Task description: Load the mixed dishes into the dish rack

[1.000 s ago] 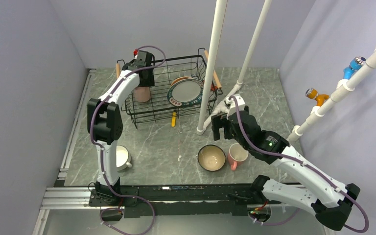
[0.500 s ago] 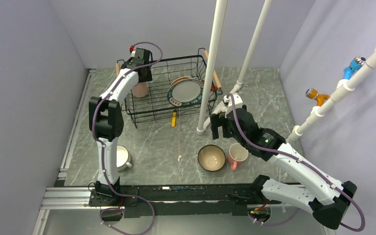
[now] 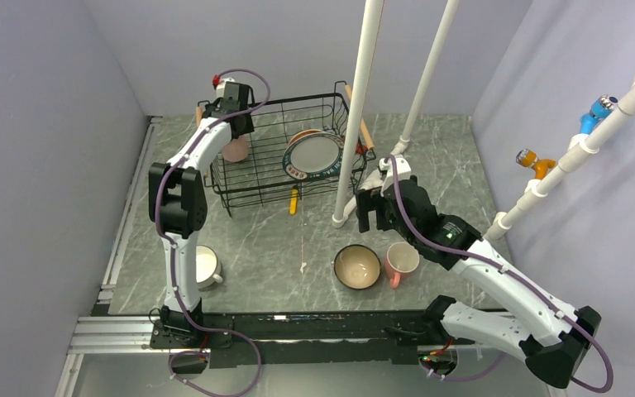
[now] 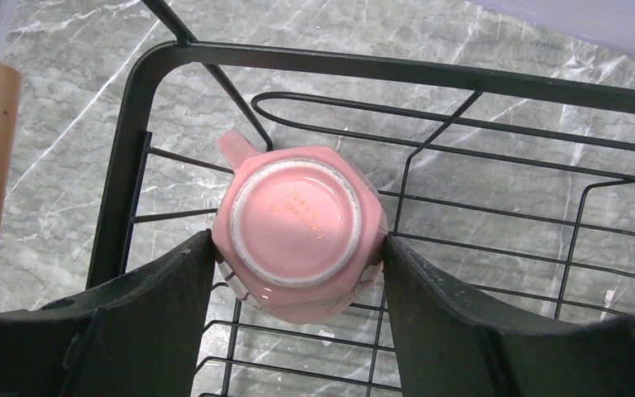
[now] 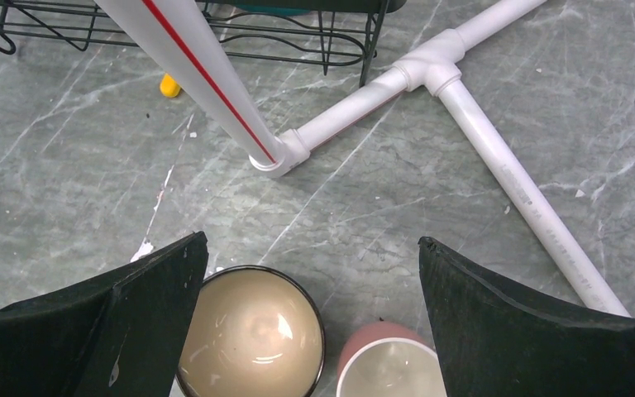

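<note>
The table (image 3: pixel 281 240) is shown with loading judged about half done. The rack (image 3: pixel 298 101) is set at the far side, three pieces already inside. The plate (image 3: pixel 314 154) is stood on edge toward the rack's right end, and the cream dish (image 3: pixel 302 134) is tucked just behind it, only its orange-red edge being seen.

The bowl (image 3: pixel 357 266) is left upright on the table at the near right, with the second mug (image 3: pixel 402 260) just beside it. The right gripper (image 5: pixel 310 241) is hung above the pair, spread wide and empty; one of the two is judged the likely next pick.

At the rack's left end a pink mug (image 4: pixel 298 231) is set base up on the wires, its handle turned toward the corner. The left gripper (image 4: pixel 298 240) is held over it, fingers parted to either side. The mug is gripped, with contact at the tips seen from the wrist view.

The white cup (image 3: pixel 206 266) is left well apart, beside the left arm's base. A yellow tool (image 3: pixel 294 201) is seen at the rack's front edge.
</note>
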